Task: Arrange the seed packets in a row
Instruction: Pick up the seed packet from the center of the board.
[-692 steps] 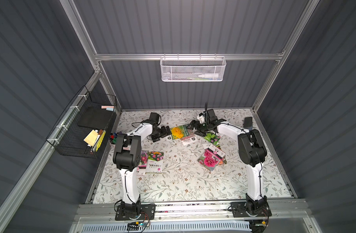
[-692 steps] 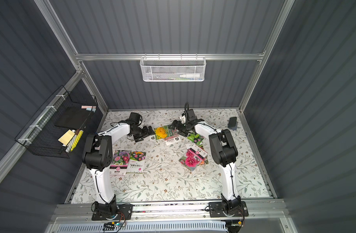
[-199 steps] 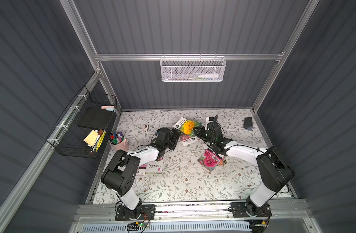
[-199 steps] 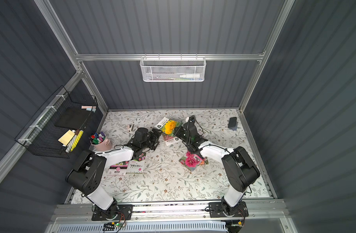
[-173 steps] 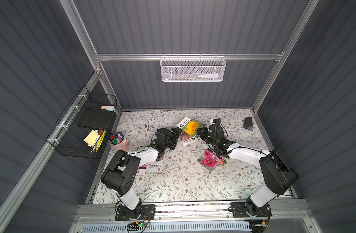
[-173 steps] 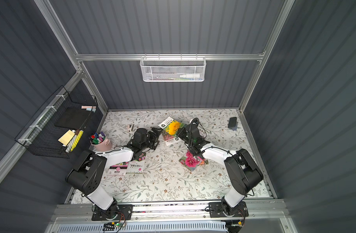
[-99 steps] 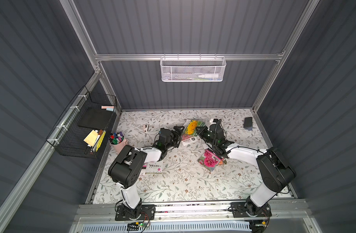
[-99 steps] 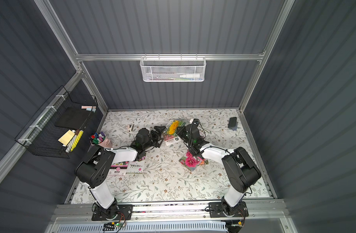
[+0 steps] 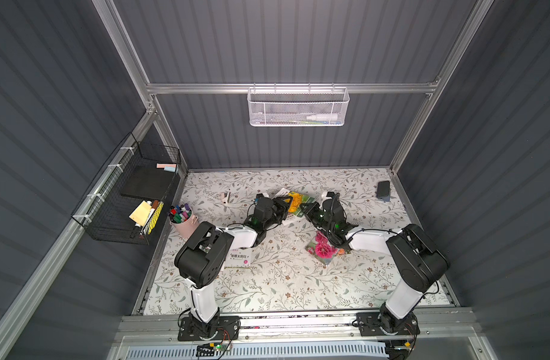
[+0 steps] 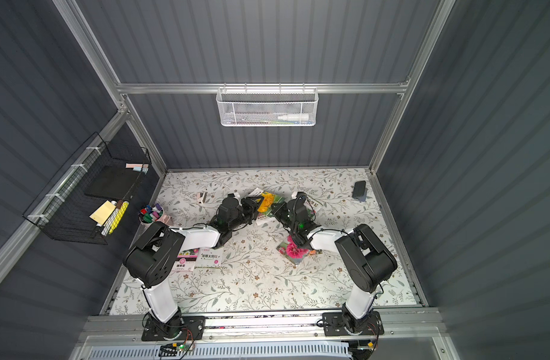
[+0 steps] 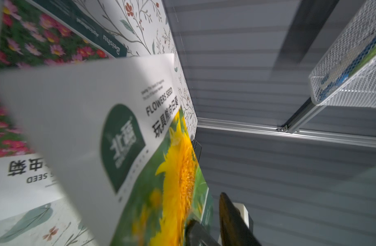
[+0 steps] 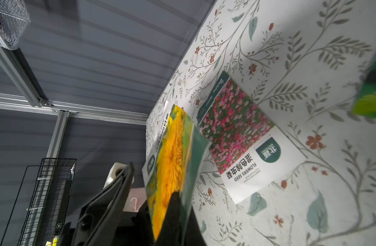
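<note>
**Top views.** The sunflower packet (image 9: 294, 199) is held tilted off the table (image 9: 283, 290), just below frame centre. The left gripper (image 9: 283, 205) and the right gripper (image 9: 307, 208) meet it from either side. Other seed packets lie flat. A magenta packet (image 9: 323, 249) sits right of centre under the right arm. A pink-banded packet (image 10: 184, 263) and a white-banded packet (image 10: 208, 257) sit side by side left of centre. No full row is formed yet.

**Left wrist view.** The sunflower packet fills the near field, with its white label band nearest the camera. A pink-meadow packet (image 11: 44, 42) lies flat on the table behind it. This view does not settle how the jaws stand.

**Right wrist view.** The right gripper's finger (image 12: 174, 215) presses on the flower face, so this claw is clamped on the packet's corner. The left gripper's finger (image 12: 118, 187) stands just beside the sheet with a gap showing, so its jaws are apart and not pinching. The sheet bows slightly.

**Handling.** The packet looks light, thin, glossy and flexible. It is likely to sag or slip from a single corner pinch. The best hold is probably along an edge, with the pads well onto the label band.
</note>
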